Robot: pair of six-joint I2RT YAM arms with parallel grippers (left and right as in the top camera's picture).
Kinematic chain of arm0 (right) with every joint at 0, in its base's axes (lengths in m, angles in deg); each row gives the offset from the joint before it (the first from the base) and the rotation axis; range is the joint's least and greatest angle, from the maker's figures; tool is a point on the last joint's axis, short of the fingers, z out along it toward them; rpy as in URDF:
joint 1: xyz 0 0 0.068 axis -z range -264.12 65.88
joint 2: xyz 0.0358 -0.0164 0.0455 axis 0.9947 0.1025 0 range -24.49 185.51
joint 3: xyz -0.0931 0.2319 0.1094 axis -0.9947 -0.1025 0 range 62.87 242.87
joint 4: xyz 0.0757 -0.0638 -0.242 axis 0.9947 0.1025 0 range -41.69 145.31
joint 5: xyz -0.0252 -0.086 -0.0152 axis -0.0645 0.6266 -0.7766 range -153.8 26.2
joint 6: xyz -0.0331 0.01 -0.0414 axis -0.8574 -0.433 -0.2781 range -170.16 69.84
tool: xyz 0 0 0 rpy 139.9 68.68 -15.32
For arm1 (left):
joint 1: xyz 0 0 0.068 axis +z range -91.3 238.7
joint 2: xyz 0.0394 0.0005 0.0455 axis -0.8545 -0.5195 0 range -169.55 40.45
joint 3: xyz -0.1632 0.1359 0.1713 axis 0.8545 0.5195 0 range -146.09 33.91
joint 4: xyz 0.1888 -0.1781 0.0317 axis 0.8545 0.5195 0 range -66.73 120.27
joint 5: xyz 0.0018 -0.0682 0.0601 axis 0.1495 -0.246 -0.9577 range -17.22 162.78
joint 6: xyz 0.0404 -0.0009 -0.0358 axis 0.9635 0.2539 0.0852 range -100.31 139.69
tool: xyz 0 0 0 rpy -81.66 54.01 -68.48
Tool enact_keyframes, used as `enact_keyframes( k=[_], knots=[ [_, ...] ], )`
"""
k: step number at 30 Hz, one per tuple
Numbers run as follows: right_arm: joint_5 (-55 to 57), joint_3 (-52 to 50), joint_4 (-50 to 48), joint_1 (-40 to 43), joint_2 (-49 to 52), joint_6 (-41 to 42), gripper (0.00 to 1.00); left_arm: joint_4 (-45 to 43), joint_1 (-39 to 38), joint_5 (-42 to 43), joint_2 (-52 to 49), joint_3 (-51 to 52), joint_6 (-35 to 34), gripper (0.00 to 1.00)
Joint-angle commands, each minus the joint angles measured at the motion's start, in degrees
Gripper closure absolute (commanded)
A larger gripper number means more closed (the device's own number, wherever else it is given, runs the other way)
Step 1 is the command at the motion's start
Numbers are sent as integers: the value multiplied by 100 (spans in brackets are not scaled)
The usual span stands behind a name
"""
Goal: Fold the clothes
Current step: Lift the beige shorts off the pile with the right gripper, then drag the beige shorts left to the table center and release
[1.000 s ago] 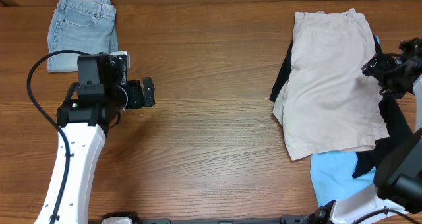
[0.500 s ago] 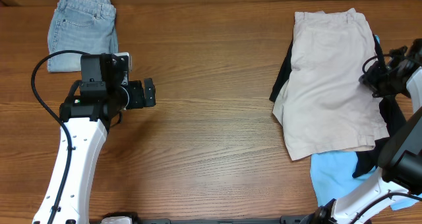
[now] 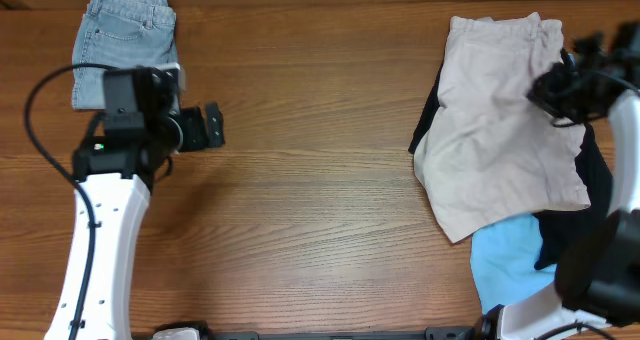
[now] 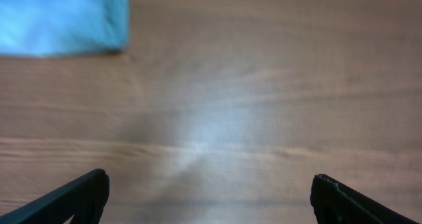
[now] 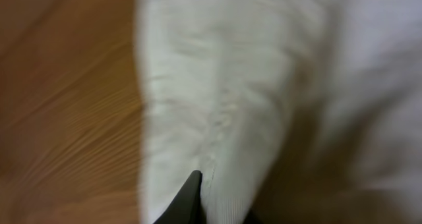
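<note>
The large pale beige shorts (image 3: pixel 495 130) lie at the right of the table, their right edge bunched and drawn up under my right gripper (image 3: pixel 556 86). In the right wrist view, beige cloth (image 5: pixel 217 85) fills the middle and right of the frame and folds in at the dark fingertip (image 5: pixel 188 199); that gripper (image 5: pixel 201 192) is shut on the shorts. A black garment (image 3: pixel 592 185) lies partly under the shorts, and a light-blue cloth (image 3: pixel 510 265) lies in front of them. Folded pale-blue denim shorts (image 3: pixel 125 45) sit at the far left. Beside them, my left gripper (image 3: pixel 212 127) hangs open over bare wood, nothing between its fingers (image 4: pixel 86 194).
Brown wooden table (image 3: pixel 320 180) stretches between the two arms. The left arm's black cable (image 3: pixel 40 100) loops beside the denim shorts. A corner of light-blue cloth (image 4: pixel 62 20) shows at the upper left of the left wrist view.
My right gripper has shut on the beige shorts' right edge and moved back and left, dragging the cloth with it. The left arm has shifted slightly left and back, still open.
</note>
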State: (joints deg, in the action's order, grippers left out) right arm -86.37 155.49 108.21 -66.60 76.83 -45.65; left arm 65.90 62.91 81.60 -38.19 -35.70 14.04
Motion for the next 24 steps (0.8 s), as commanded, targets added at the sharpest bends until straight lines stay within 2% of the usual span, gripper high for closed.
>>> enact_keyframes(
  k=[1,6,8,10,14,18,21,22,24],
  knots=[
    [-496,142,103,-1193,-376,68,91,22,310,-188,0,-455,-13,0],
    [-330,140,120,-3141,-337,404,90,-9,833,-496,0,-542,-9,0],
    [-57,140,9,-3945,-304,649,86,-9,1040,-496,-2,-542,48,0],
    [546,140,-221,-5086,-236,802,76,-59,1331,-496,-2,-542,101,0],
    [890,140,-433,-6275,-138,925,74,-109,1665,-490,-2,-540,96,0],
    [903,142,-623,-6970,-122,925,69,-136,1812,-476,-2,-540,94,0],
    [903,166,-625,-7119,-164,925,65,-157,1816,-476,-2,-540,94,0],
    [905,166,-603,-7114,-199,925,61,-155,1816,-476,-2,-540,96,0],
    [994,177,-520,-6931,-330,929,43,-155,1816,-476,-2,-540,96,0]
  ],
)
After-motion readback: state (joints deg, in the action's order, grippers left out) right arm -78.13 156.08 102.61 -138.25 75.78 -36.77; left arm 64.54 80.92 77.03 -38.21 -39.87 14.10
